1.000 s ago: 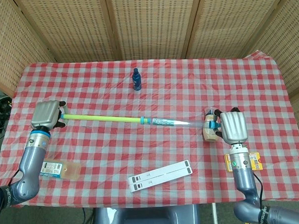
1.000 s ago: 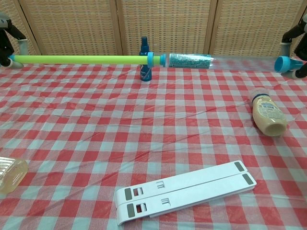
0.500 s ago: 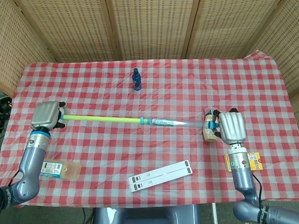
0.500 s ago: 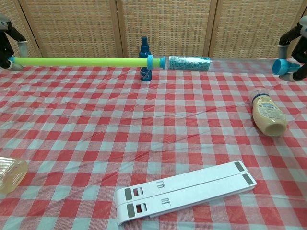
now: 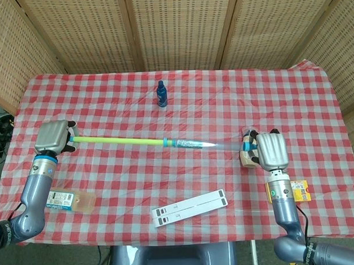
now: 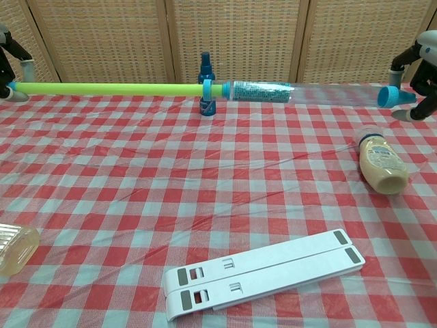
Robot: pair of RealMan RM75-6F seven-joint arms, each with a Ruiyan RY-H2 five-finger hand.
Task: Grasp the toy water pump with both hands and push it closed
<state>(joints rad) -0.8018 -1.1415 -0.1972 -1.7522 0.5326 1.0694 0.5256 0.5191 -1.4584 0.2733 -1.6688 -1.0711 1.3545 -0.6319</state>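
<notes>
The toy water pump (image 5: 166,143) hangs level above the checked table: a yellow-green plunger rod (image 6: 109,88) on the left, a clear barrel (image 6: 300,91) with a blue collar (image 6: 207,89) and blue end cap (image 6: 390,96) on the right. My left hand (image 5: 53,138) grips the rod's left end, seen at the chest view's left edge (image 6: 8,68). My right hand (image 5: 269,151) holds the barrel's capped end, fingers (image 6: 418,75) wrapped around the cap. The pump is pulled out long.
A small blue bottle (image 5: 161,94) stands at the back behind the pump. A mayonnaise bottle (image 6: 381,162) lies under my right hand. A white folding stand (image 6: 263,274) lies near the front edge. A clear bottle (image 5: 72,199) lies front left, a yellow packet (image 5: 299,191) front right.
My right hand has moved left with the barrel end, and the whole pump has shifted left, its length about unchanged. My left hand shifted a little left.
</notes>
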